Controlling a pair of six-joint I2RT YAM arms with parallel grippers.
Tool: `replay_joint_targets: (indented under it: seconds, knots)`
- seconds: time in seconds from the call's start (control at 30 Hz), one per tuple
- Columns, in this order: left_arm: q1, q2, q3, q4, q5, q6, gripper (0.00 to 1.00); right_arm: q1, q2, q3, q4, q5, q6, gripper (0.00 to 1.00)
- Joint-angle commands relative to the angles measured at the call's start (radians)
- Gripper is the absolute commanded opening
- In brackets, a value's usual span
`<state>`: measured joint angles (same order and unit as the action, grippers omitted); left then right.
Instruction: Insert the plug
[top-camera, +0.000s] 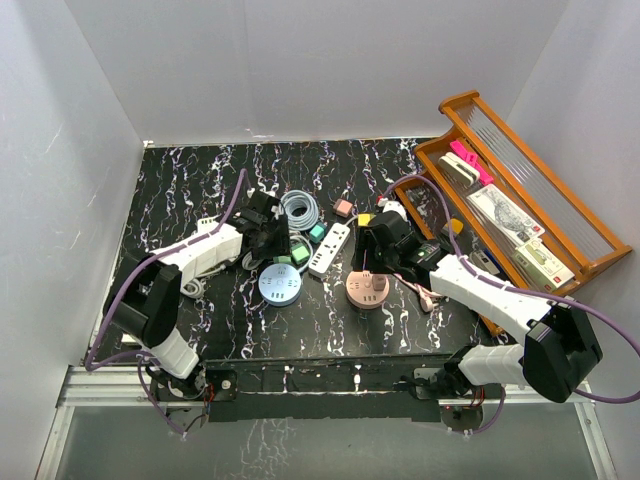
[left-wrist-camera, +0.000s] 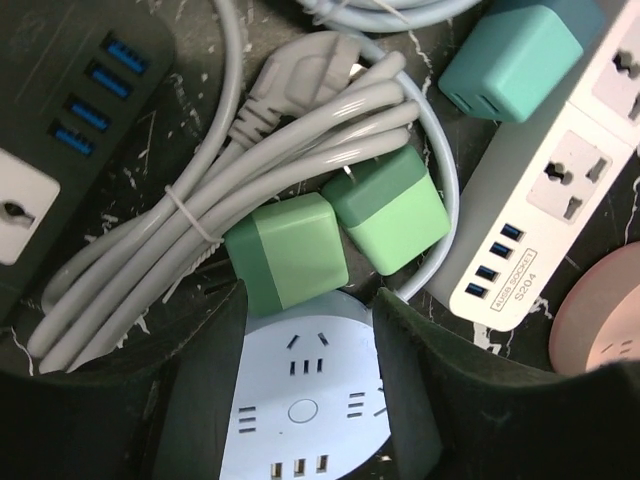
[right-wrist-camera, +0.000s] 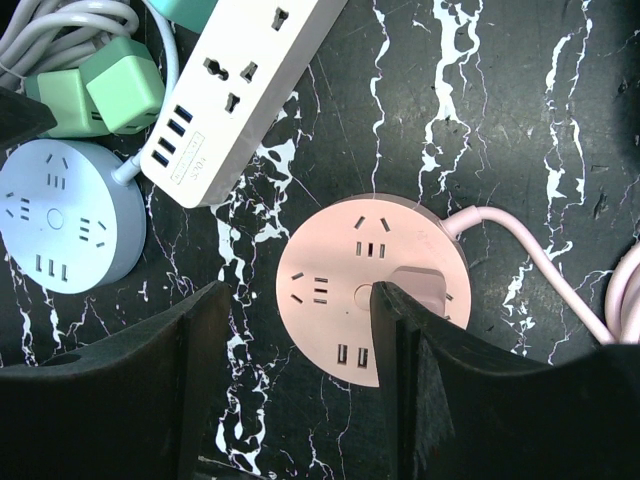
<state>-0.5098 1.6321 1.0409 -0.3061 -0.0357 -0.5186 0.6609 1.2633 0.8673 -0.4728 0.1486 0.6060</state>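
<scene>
In the right wrist view a pink round socket (right-wrist-camera: 345, 300) lies flat on the black marble table (right-wrist-camera: 520, 120), with a pink plug body (right-wrist-camera: 428, 288) sitting on its right side. My right gripper (right-wrist-camera: 300, 292) is open above the socket, its right finger edge just beside that plug. In the top view the right gripper (top-camera: 374, 250) hovers over the pink socket (top-camera: 367, 291). My left gripper (left-wrist-camera: 310, 300) is open and empty over a light blue round socket (left-wrist-camera: 300, 400), right next to two green cube plugs (left-wrist-camera: 290, 252). The top view shows the left gripper (top-camera: 268, 238) too.
A white power strip (top-camera: 330, 248) lies between the arms, with a teal cube (left-wrist-camera: 510, 55) and a tied grey cable bundle (left-wrist-camera: 250, 170) nearby. A black power strip (left-wrist-camera: 60, 120) is at the left. A wooden rack (top-camera: 520, 190) with packages stands at the right.
</scene>
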Motion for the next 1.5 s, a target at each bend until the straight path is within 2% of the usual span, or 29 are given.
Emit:
replay_joint_targets:
  seconds: [0.0, 0.27, 0.43, 0.63, 1.13, 1.27, 1.47]
  knots:
    - [-0.002, 0.017, 0.048, 0.043, 0.092, 0.198, 0.51, -0.004, -0.014, -0.008, 0.057, 0.006, -0.015, 0.56]
    - [-0.001, 0.136, 0.183, -0.061, 0.129, 0.371, 0.42, -0.003, -0.031, -0.027, 0.053, -0.006, -0.016, 0.56]
    - [-0.002, 0.17, 0.211, -0.168, 0.135, 0.436, 0.38, -0.003, -0.047, -0.04, 0.051, 0.007, -0.012, 0.57]
    - [-0.002, 0.117, 0.13, -0.166, 0.225, 0.426, 0.43, -0.004, -0.046, -0.037, 0.049, 0.011, -0.02, 0.57]
    - [-0.002, 0.031, 0.043, -0.19, 0.225, 0.433, 0.59, -0.005, -0.028, -0.041, 0.051, -0.02, -0.013, 0.57]
    - [-0.002, 0.047, 0.042, -0.222, 0.144, 0.427, 0.57, -0.003, -0.024, -0.042, 0.058, -0.023, -0.011, 0.58]
    - [-0.003, 0.031, 0.03, -0.23, 0.103, 0.427, 0.56, -0.004, -0.009, -0.041, 0.062, -0.032, -0.012, 0.58]
